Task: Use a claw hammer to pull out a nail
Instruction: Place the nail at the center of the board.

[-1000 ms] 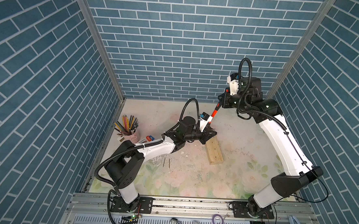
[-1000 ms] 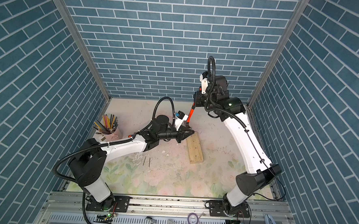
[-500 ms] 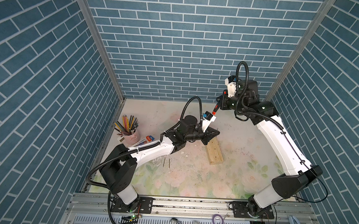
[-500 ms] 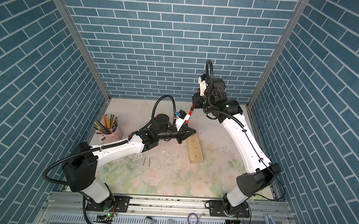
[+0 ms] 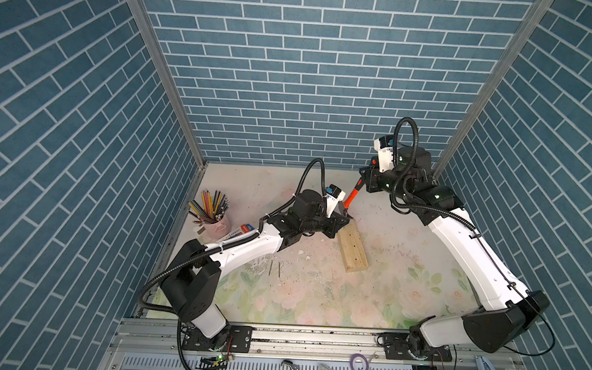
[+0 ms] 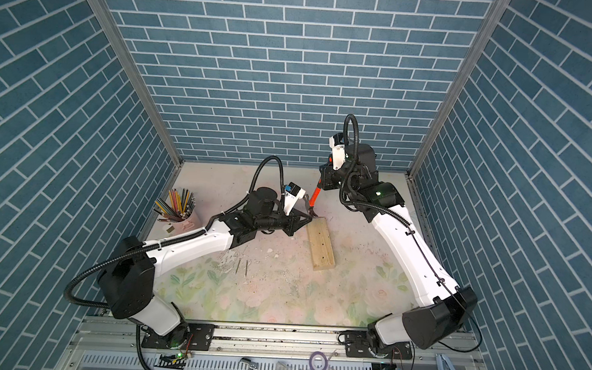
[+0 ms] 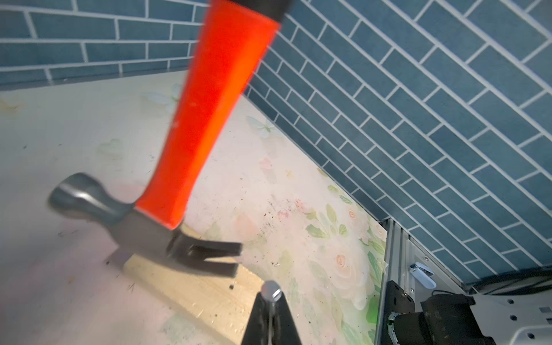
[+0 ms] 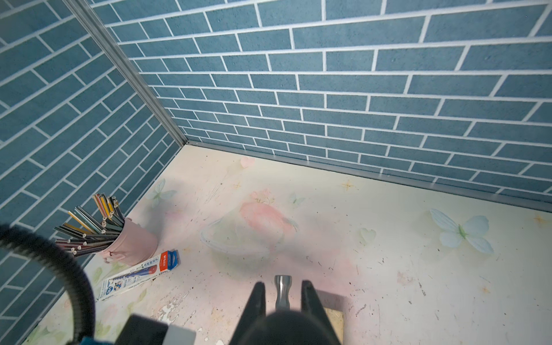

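Note:
The claw hammer (image 7: 206,125) has an orange handle and a steel head, and its forked claw (image 7: 215,257) hovers over the far end of a wooden block (image 7: 203,295). My right gripper (image 8: 283,283) is shut on the hammer's black handle end, seen in both top views (image 5: 366,181) (image 6: 324,180). The hammer head (image 8: 283,291) shows beyond its fingers. My left gripper (image 7: 270,295) is shut on a nail (image 7: 271,290). The nail's head sticks out at the fingertips, a short gap from the claw. This gripper sits at the block's far end (image 5: 341,222).
A pink cup of pencils (image 5: 213,216) and a flat white box (image 5: 241,230) stand at the left wall. Two loose nails (image 5: 274,268) lie in front of the left arm. The block (image 6: 321,244) lies lengthwise mid-table. Brick walls close in three sides.
My right wrist has come down a little and the hammer has come down with it. My left gripper has stayed at the block's far end.

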Available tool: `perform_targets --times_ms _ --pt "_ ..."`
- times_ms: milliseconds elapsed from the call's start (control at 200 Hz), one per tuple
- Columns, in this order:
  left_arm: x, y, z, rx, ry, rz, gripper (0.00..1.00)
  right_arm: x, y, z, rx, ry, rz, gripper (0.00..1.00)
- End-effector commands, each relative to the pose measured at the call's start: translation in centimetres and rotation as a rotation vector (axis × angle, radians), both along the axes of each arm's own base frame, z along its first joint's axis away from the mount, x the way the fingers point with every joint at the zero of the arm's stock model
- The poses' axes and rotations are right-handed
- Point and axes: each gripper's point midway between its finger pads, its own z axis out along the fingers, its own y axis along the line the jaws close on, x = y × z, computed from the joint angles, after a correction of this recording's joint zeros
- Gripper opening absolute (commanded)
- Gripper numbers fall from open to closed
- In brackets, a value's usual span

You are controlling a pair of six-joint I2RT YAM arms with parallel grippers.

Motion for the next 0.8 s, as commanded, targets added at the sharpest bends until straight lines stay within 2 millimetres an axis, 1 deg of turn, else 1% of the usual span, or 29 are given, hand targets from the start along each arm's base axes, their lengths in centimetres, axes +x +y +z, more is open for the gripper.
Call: perform_targets --times_ms 0,70,160,255,330,520,640,795 --pt "0.2 3.1 -1.6 0.124 0.083 0.125 0.00 -0.2 0.2 5.1 0.043 -0.220 0.039 0.00" --pt "0.1 4.8 -2.9 0.212 0.124 0.180 0.00 -0.1 0.3 4.6 0.018 -0.229 0.049 0.00" --pt "-0.2 6.9 -3.8 0.302 0.156 0.243 0.00 0.0 0.4 3.8 -0.009 -0.237 0.066 0.00" --pt "-0.8 8.6 -4.6 0.361 0.201 0.291 0.00 -0.2 0.6 3.3 -0.020 -0.253 0.088 0.00" --pt "-1.3 9.9 -6.0 0.413 0.245 0.330 0.00 -0.6 0.8 3.2 -0.016 -0.273 0.108 0.00" --pt "-3.3 12.3 -10.3 0.512 0.372 0.394 0.00 -1.3 0.6 3.0 -0.012 -0.301 0.124 0.00" --pt "-4.2 13.8 -12.5 0.570 0.417 0.437 0.00 -1.4 0.6 2.9 -0.017 -0.303 0.126 0.00" --pt "-5.9 14.9 -15.2 0.622 0.485 0.439 0.00 -1.4 0.7 3.0 -0.012 -0.310 0.131 0.00"
